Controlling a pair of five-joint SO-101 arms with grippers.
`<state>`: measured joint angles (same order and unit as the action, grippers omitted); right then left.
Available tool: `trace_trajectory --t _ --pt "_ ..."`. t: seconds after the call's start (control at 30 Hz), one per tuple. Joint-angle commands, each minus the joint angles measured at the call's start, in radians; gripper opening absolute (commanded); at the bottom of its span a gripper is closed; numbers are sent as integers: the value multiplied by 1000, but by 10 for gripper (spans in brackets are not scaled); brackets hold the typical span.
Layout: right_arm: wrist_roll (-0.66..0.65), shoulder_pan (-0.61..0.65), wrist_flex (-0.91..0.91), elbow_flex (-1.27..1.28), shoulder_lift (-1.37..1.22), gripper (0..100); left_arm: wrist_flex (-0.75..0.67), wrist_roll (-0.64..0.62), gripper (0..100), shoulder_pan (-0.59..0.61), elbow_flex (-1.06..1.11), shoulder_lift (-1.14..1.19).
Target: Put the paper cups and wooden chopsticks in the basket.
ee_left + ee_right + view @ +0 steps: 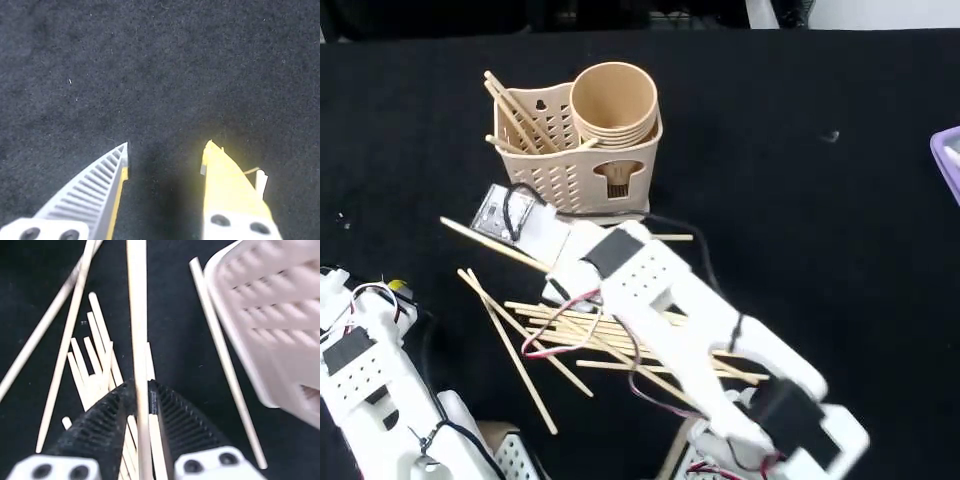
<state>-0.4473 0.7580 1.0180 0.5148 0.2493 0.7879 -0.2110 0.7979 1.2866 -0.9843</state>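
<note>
**Fig. Right arm, chopstick in grip, basket close by.**

(a) Your right gripper: the black jaws are closed tight on one chopstick. The stick runs between the fingers and lies nearly flat, so its long axis runs across the gripper's own.

(b) In the high view the same chopstick sticks out from under the right arm toward the table's left side, lying nearly flat, w/ its free end low over the table.

(c) Key relation: the basket sits just beyond the gripper, toward the far edge of the table and near it (its wall shows close beside the jaws). The stick is aimed past the basket, not into it. Judgement: you'll need to lift and tilt the stick, long free end up, other end in over the rim.

(d) Already in the basket: stacked paper cups in one compartment, several chopsticks leaning in the other.

(e) Left to do: loose chopsticks fanned on the table under and beside the right arm, which is the nearer arm to them.

(f) Your left gripper: jaws apart, holding nothing, over bare cloth, well away from the basket.
</note>
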Motion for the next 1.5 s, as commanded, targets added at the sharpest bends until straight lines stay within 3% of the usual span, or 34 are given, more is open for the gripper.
trace_trajectory --t 0.0,0.27,0.5,0.57,0.77,0.97,1.33,1.47 --pt "0 -23 5 -13 137 10 -15 -2 238 -12 -56 -12" --pt "81 -25 -43 -191 352 10 -18 -2 238 -12 -50 -17" --pt "127 -35 -106 -367 366 10 -18 -2 238 -12 -48 -17" --pt "144 -58 -216 -386 363 10 -18 -2 238 -12 -48 -17" --pt "365 -121 -700 -332 216 11 -18 -2 238 -12 -48 -17" --pt "387 -121 -996 -331 50 11 -18 -2 238 -12 -47 -17" --pt "387 -173 -1028 -220 -133 21 -18 -2 238 -12 -47 -17" --pt "391 -175 -1028 -104 -39 134 -18 -2 238 -12 -47 -17"
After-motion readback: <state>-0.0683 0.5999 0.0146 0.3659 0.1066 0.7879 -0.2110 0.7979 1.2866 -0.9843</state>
